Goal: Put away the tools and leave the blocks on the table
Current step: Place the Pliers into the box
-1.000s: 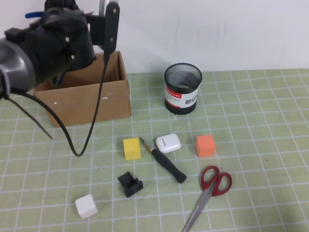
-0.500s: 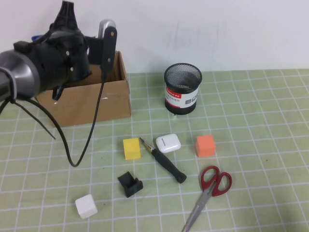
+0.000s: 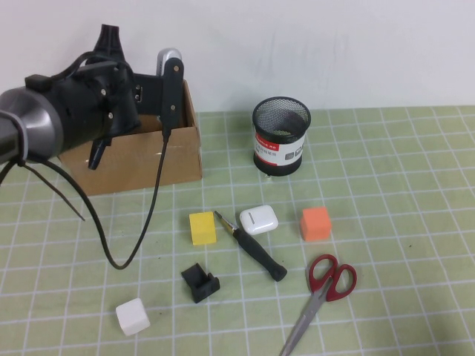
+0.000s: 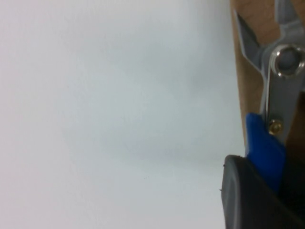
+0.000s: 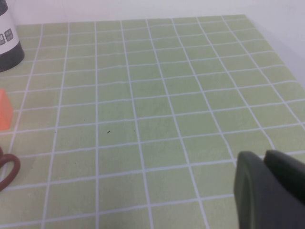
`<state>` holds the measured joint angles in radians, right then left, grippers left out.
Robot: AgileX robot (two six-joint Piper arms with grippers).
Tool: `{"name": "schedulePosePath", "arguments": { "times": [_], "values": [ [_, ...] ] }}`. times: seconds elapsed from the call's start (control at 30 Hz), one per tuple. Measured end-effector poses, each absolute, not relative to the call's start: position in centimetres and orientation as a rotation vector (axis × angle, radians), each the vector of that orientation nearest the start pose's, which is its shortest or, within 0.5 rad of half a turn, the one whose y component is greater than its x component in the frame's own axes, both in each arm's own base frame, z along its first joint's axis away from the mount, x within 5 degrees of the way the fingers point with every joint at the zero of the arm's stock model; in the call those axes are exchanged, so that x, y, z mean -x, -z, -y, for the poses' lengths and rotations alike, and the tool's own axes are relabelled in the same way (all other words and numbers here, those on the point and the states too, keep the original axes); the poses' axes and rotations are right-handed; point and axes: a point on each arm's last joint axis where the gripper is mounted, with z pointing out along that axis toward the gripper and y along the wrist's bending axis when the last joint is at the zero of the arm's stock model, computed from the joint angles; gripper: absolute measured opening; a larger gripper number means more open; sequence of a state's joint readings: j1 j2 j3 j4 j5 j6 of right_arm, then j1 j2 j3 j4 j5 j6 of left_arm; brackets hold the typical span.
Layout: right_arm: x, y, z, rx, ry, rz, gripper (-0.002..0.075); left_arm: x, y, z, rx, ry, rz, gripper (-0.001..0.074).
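Observation:
My left arm (image 3: 82,111) hangs over the cardboard box (image 3: 141,159) at the back left. My left gripper (image 4: 281,191) is shut on the blue-handled pliers (image 4: 264,148), whose grey head lies against the box's brown wall. The black-handled screwdriver (image 3: 252,248) lies mid-table. The red-handled scissors (image 3: 319,293) lie at the front right, and a handle shows in the right wrist view (image 5: 5,167). The yellow block (image 3: 202,228), orange block (image 3: 315,222) and white block (image 3: 132,317) sit on the green mat (image 3: 401,222). My right gripper (image 5: 263,160) is shut and empty above bare mat, outside the high view.
A black mesh cup (image 3: 280,136) stands right of the box. A white rounded case (image 3: 258,219) lies beside the screwdriver. A small black plastic piece (image 3: 200,282) sits in front of the yellow block. The left arm's cable (image 3: 145,215) loops down onto the mat.
My left arm has come down over the box with the pliers. Nothing on the mat has moved.

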<state>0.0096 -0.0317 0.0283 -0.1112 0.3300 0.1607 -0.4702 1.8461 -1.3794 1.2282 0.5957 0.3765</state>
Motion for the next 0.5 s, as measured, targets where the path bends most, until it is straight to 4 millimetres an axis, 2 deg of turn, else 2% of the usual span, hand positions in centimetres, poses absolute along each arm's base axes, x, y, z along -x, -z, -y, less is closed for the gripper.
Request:
{"name": "schedulePosePath", "arguments": {
  "times": [0.13,0.3,0.43,0.5],
  "values": [
    [-5.3,-17.6,0.3,-0.067,-0.014,-1.807,-0.0009,-39.5,-26.8,14.8,-1.761,-1.174,-1.519,0.0135],
    [-5.3,-17.6,0.3,-0.067,-0.014,-1.807,-0.0009,-39.5,-26.8,14.9,-1.751,-1.161,-1.518,0.0229],
    [-5.3,-17.6,0.3,-0.067,-0.014,-1.807,-0.0009,-39.4,-27.3,14.8,-1.732,-1.154,-1.513,0.0252],
    [-5.3,-17.6,0.3,-0.067,-0.014,-1.807,-0.0009,-39.1,-28.2,14.7,-1.708,-1.154,-1.504,0.0256]
  ]
}}
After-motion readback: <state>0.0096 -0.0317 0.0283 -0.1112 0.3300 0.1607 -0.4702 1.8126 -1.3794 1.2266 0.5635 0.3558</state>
